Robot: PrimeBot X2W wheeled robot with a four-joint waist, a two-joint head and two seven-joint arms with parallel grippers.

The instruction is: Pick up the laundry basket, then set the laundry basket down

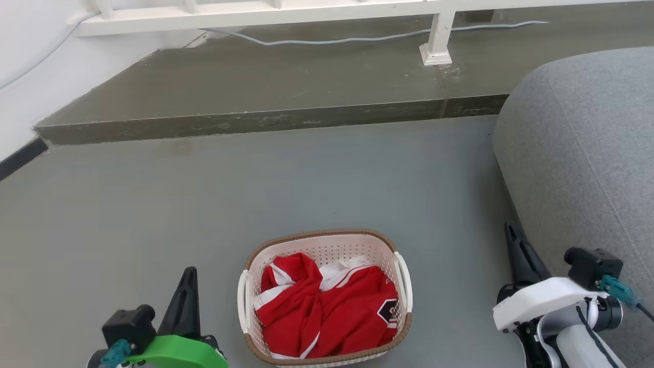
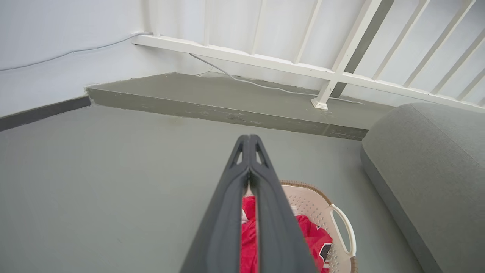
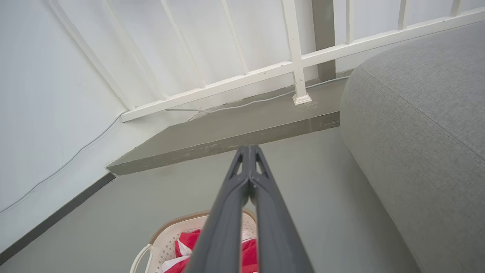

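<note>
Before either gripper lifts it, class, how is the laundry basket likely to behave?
The laundry basket looks like rigid perforated plastic, so it should probably keep its shape. Holding soft red-and-white clothing, it is likely light.

There is one laundry basket, one red garment, two grippers, one sofa.

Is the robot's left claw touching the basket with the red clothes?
Apart. The head view shows a strip of bare floor between the left gripper and the laundry basket, whose near handle is untouched.
</note>
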